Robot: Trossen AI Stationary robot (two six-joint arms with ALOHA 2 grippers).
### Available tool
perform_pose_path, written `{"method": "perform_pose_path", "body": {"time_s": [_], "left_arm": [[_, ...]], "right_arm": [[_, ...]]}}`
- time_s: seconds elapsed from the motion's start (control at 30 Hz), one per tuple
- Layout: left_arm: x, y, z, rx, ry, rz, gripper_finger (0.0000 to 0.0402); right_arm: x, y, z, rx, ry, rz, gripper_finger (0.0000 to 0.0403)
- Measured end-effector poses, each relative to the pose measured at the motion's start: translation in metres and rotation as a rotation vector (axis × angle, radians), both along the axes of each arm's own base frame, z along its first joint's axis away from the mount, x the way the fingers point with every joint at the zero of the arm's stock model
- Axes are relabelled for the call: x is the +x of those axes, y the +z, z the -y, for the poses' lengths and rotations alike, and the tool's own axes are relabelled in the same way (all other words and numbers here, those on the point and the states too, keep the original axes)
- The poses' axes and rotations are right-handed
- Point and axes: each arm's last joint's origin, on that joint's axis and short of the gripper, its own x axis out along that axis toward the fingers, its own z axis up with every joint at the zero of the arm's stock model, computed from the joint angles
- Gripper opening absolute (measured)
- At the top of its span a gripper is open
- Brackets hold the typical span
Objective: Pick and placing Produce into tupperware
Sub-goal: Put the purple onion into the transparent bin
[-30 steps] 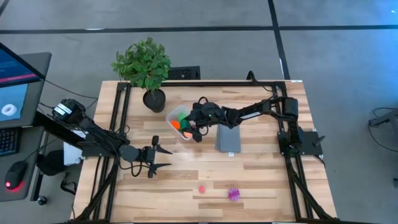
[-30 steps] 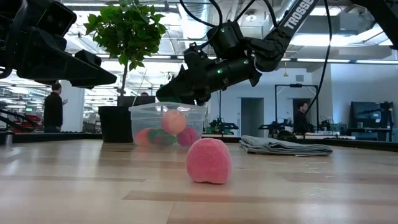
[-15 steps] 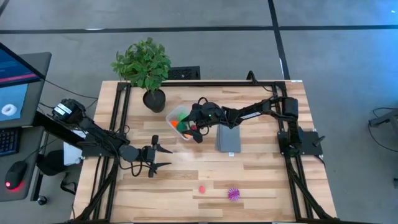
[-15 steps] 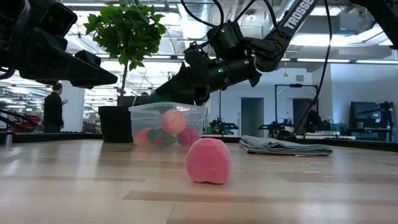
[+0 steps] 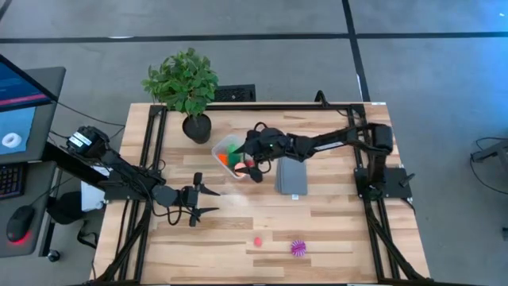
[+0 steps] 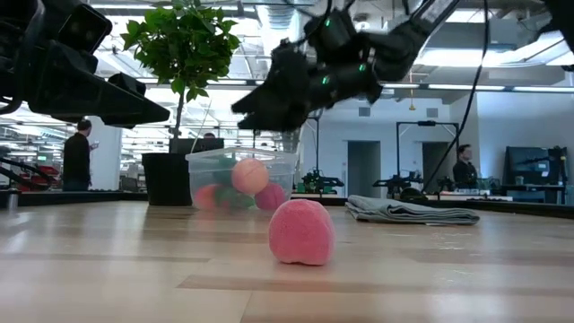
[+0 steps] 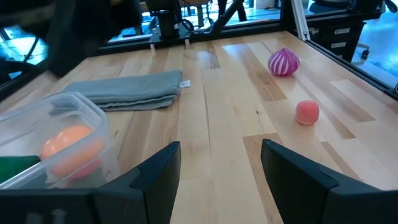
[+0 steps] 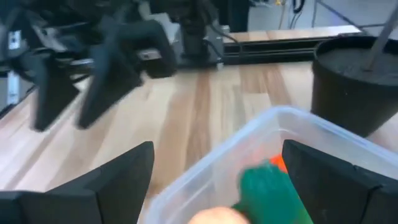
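Note:
The clear tupperware (image 5: 227, 156) stands left of the table's middle, near the plant pot. It holds an orange ball (image 7: 71, 147), a green piece (image 8: 268, 186) and other toy pieces (image 6: 235, 187). A pink piece (image 5: 257, 240) and a spiky purple ball (image 5: 298, 247) lie near the table's front edge. They also show in the left wrist view as the pink piece (image 7: 306, 112) and the purple ball (image 7: 283, 62). My right gripper (image 8: 217, 180) is open and empty, above the tupperware's right side (image 6: 262, 100). My left gripper (image 5: 208, 201) is open and empty, low over the table's left part.
A leafy potted plant (image 5: 184, 86) in a black pot (image 8: 354, 81) stands at the far left, just behind the tupperware. A folded grey cloth (image 5: 291, 178) lies right of the tupperware. Bare wood lies between the tupperware and the two loose pieces.
My right gripper has gone up from the tupperware's rim and now hangs clear above it. The tupperware has stayed in place, and a green piece let go by my right gripper now lies in it.

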Motion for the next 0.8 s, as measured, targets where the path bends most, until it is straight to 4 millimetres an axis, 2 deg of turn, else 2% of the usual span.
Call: {"method": "perform_pose_path", "body": {"time_s": [0.23,0.33,0.57,0.8], "left_arm": [[0.0,0.0,0.0,-0.002,0.001,-0.001,0.0213],[0.0,0.0,0.0,-0.003,0.001,-0.001,0.0213],[0.0,0.0,-0.001,0.002,0.021,0.003,0.0213],[0.0,0.001,-0.001,0.013,0.02,0.009,0.0213]], "right_arm": [[-0.03,0.037,-0.024,-0.024,0.067,-0.164,0.0373],[-0.046,0.045,-0.04,-0.021,0.094,-0.275,0.0372],[-0.073,0.053,-0.077,-0.047,0.05,-0.467,0.0372],[-0.092,0.05,-0.115,-0.015,0.027,-0.618,0.0372]]}}
